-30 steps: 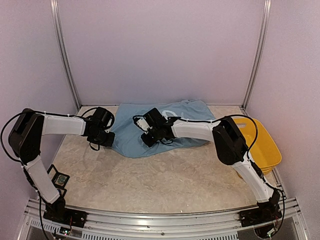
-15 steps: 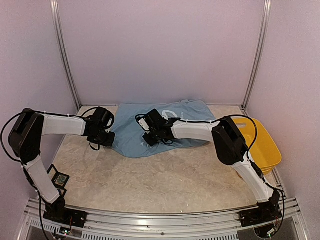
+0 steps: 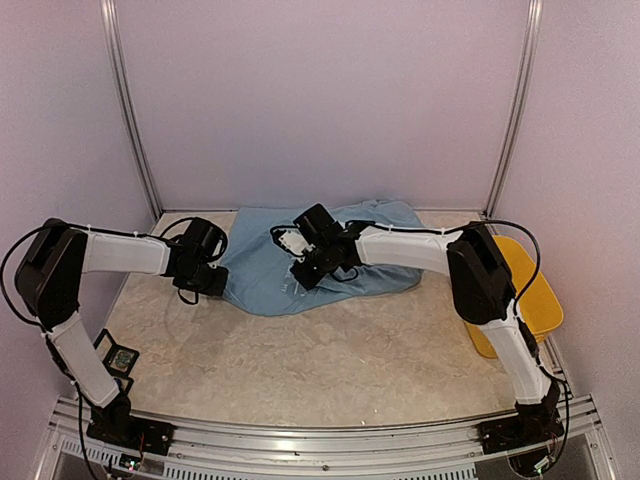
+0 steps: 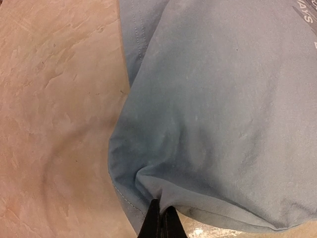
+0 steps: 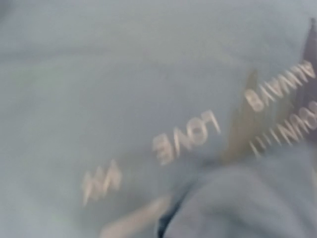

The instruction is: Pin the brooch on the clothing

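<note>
The clothing (image 3: 265,270), a light blue T-shirt, lies crumpled at the back middle of the table. My left gripper (image 3: 213,284) is at its left edge. In the left wrist view the black fingertips (image 4: 154,223) are shut on a pinched fold of the shirt's hem (image 4: 208,124). My right gripper (image 3: 301,272) is over the middle of the shirt. In the blurred right wrist view the cloth (image 5: 99,89) shows white lettering. A raised fold bunches over my right gripper (image 5: 166,228), which seems shut on it. The brooch is out of view.
A yellow tray (image 3: 535,300) sits at the right edge, partly behind the right arm. A small black square case (image 3: 120,358) lies near the left arm's base. Bare marbled table (image 3: 300,360) lies in front of the shirt.
My right arm has swung up and toward the back right, its gripper moving a little right over the shirt and the cloth shifting with it. My left gripper has hardly moved.
</note>
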Robot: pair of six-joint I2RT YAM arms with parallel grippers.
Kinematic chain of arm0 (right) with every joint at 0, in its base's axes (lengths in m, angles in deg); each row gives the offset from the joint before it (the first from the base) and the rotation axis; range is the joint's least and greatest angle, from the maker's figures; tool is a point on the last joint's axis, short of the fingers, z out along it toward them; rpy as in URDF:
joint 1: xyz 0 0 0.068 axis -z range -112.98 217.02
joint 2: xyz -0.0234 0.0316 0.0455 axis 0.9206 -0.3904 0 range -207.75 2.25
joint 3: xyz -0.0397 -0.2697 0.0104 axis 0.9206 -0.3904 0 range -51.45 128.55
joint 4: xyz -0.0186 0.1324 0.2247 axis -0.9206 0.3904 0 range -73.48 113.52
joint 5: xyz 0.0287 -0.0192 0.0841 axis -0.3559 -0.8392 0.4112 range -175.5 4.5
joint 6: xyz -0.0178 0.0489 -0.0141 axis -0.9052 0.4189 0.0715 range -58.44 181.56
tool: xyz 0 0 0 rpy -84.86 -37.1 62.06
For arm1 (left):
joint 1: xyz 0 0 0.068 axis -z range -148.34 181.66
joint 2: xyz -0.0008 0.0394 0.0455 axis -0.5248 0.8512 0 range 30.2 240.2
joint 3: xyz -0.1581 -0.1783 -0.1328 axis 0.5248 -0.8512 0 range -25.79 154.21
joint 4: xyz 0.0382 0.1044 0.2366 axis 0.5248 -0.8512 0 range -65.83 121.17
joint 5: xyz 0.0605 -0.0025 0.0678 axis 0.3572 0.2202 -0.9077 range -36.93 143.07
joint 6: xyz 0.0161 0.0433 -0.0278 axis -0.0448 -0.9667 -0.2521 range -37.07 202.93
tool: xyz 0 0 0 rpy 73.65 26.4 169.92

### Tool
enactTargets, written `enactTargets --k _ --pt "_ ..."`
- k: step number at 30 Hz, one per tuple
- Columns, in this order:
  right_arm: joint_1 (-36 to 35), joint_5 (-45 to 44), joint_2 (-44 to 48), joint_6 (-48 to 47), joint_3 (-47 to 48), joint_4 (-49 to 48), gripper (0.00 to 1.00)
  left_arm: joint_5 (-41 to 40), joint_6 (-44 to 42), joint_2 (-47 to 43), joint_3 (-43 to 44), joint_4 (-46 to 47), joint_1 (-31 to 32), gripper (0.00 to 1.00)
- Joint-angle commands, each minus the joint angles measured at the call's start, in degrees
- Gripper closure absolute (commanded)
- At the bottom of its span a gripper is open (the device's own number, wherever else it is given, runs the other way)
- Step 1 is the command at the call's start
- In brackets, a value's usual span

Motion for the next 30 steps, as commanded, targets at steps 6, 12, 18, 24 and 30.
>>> enactTargets --k 6,12,18,24,30 --pt "0.2 9.5 34.1 8.9 -30.5 16.4 1.0 -2.8 7.2 -7.6 -6.6 7.5 -0.1 1.0" --pt "0.2 18.0 46.1 16.1 -47.3 26.7 1.0 -3.4 9.2 -10.8 -8.8 6.1 0.4 1.0" --pt "0.6 24.6 50.6 21.6 -54.8 34.5 1.0 -4.2 12.8 -13.4 -12.3 3.9 1.5 1.0" --pt "1.3 25.0 51.6 22.5 -55.1 43.5 1.0 -6.8 16.1 -17.1 -14.0 0.5 3.0 1.0" --pt "1.5 30.4 54.3 21.5 -56.6 48.2 1.0 -9.7 21.9 -22.8 -15.8 -5.2 7.7 1.0"
